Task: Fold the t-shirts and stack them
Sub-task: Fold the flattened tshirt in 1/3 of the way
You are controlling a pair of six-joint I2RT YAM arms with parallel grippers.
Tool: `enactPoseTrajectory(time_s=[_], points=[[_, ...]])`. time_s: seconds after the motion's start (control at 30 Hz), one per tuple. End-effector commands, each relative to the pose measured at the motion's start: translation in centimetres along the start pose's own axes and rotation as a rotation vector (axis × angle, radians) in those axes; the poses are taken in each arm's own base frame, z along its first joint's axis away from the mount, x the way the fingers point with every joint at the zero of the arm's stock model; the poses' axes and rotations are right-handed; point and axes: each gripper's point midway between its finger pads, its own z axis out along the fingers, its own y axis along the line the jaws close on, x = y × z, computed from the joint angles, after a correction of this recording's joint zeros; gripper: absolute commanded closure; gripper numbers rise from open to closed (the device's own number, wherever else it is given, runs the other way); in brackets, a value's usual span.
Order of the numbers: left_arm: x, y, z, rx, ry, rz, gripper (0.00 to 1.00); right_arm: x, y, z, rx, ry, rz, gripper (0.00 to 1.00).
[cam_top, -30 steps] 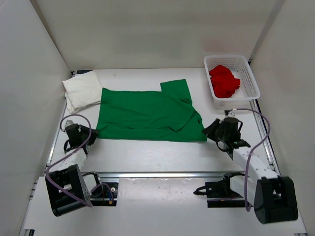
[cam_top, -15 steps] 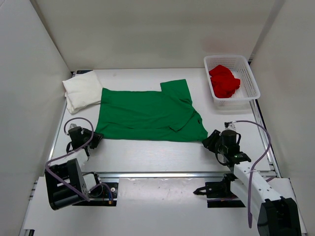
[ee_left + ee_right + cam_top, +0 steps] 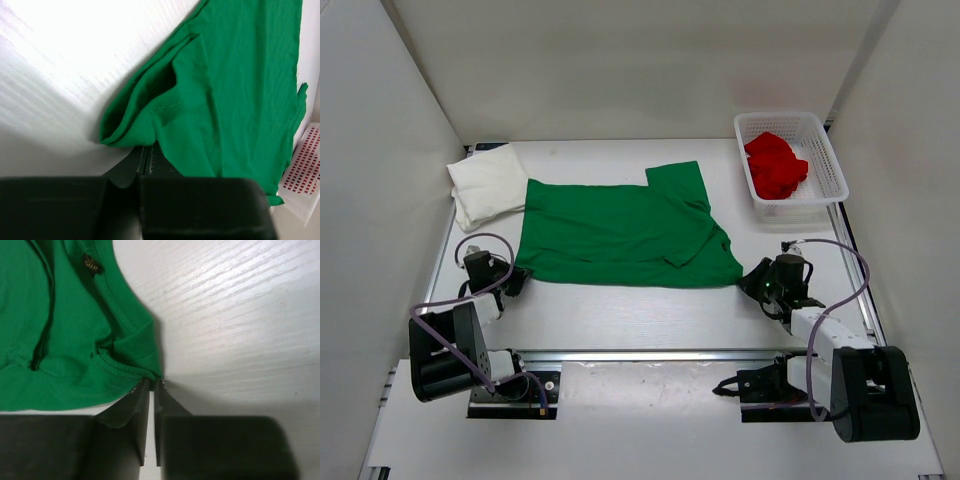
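A green t-shirt [image 3: 620, 230] lies spread flat in the middle of the table, one sleeve folded in on its right side. My left gripper [image 3: 518, 281] is low at its near left corner; in the left wrist view the jaws [image 3: 146, 150] are shut on the bunched green hem [image 3: 130, 130]. My right gripper [image 3: 752, 279] is at the near right corner, its jaws [image 3: 153, 382] pinched on the green cloth's corner [image 3: 125, 365]. A folded white t-shirt [image 3: 488, 183] rests at the back left. A crumpled red t-shirt [image 3: 775, 165] lies in the basket.
A white mesh basket [image 3: 830, 160] stands at the back right, and its edge shows in the left wrist view [image 3: 305, 180]. White walls close in the table on three sides. Both arm bases and their cables sit along the near edge.
Both grippers have moved in to the green t-shirt's near corners and closed on the cloth. The left arm has lowered slightly. The shirt itself has barely shifted.
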Motion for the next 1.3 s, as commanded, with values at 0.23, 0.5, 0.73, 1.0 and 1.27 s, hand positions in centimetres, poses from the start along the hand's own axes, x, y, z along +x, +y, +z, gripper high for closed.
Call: enactPoseTrajectory(time_s=[0.23, 0.5, 0.73, 1.0, 1.27], points=[[0.1, 0.3, 0.1, -0.048, -0.008, 0.060, 1.00, -2.1, -1.6, -1.0, 0.045, -0.056, 0.092, 1.00], [0.8, 1.6, -1.9, -0.058, 0.001, 0.081, 1.00, -0.7, -2.8, -3.6, 0.098, -0.042, 0.188, 1.00], [2.8, 3.9, -4.5, -0.070, -0.003, 0.119, 0.65, -1.3, -2.7, -5.1, 0.130, -0.068, 0.146, 0.74], [0.4, -1.2, -6.1, 0.066, -0.065, 0.169, 0.38, -5.3, 4.3, -6.1, -0.104, -0.104, 0.012, 0.65], [10.7, -11.0, -6.8, 0.355, 0.109, 0.412, 0.54, -0.3, 12.3, -1.4, -0.238, 0.116, -0.232, 1.00]])
